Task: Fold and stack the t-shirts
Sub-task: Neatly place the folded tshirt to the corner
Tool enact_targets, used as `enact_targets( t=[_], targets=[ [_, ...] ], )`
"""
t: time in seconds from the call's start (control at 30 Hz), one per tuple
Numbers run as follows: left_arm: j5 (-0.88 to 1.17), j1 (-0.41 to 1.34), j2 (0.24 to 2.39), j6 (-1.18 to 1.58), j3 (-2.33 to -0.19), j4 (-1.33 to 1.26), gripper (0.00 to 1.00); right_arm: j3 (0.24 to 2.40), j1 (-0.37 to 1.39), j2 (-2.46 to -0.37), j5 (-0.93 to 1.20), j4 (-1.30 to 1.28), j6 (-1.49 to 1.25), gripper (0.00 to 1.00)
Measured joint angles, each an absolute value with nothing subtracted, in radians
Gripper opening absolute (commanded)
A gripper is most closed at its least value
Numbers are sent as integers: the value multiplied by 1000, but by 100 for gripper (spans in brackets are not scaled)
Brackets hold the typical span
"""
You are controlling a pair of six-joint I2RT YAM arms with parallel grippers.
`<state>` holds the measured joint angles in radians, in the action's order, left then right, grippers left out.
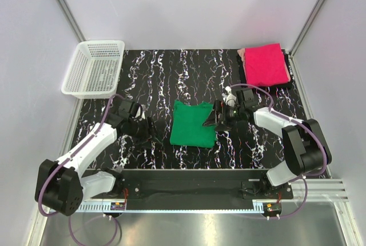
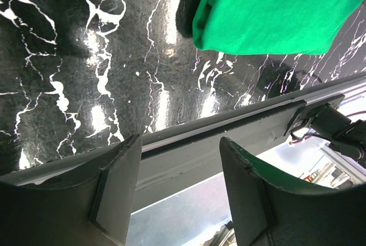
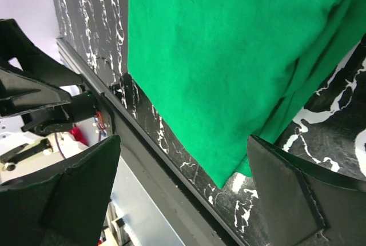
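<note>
A folded bright green t-shirt [image 1: 193,123] lies at the middle of the black marbled table; it also fills the top of the right wrist view [image 3: 229,57] and shows at the top right of the left wrist view [image 2: 274,11]. A folded hot pink t-shirt [image 1: 265,64] rests at the far right corner. My right gripper [image 1: 210,121] stands wide open at the green shirt's right edge, nothing between its fingers [image 3: 289,197]. My left gripper [image 1: 153,133] hovers left of the green shirt, open and holding nothing [image 2: 180,186].
A white plastic mesh basket [image 1: 95,67] stands at the far left corner. A dark item [image 1: 245,74] lies under the pink shirt. The table's near edge rail [image 2: 229,123] runs just below both grippers. White walls enclose the table.
</note>
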<state>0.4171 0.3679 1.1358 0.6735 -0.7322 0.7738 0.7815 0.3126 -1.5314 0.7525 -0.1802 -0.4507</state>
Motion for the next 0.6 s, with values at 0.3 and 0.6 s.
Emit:
enact_targets(
  t=[0.3, 0.6],
  targets=[
    [406, 368, 1165, 672, -742, 789, 61, 830, 311, -1532, 688, -326, -378, 100],
    [403, 368, 1200, 658, -767, 792, 60, 872, 297, -1633, 662, -393, -362, 100]
  ],
)
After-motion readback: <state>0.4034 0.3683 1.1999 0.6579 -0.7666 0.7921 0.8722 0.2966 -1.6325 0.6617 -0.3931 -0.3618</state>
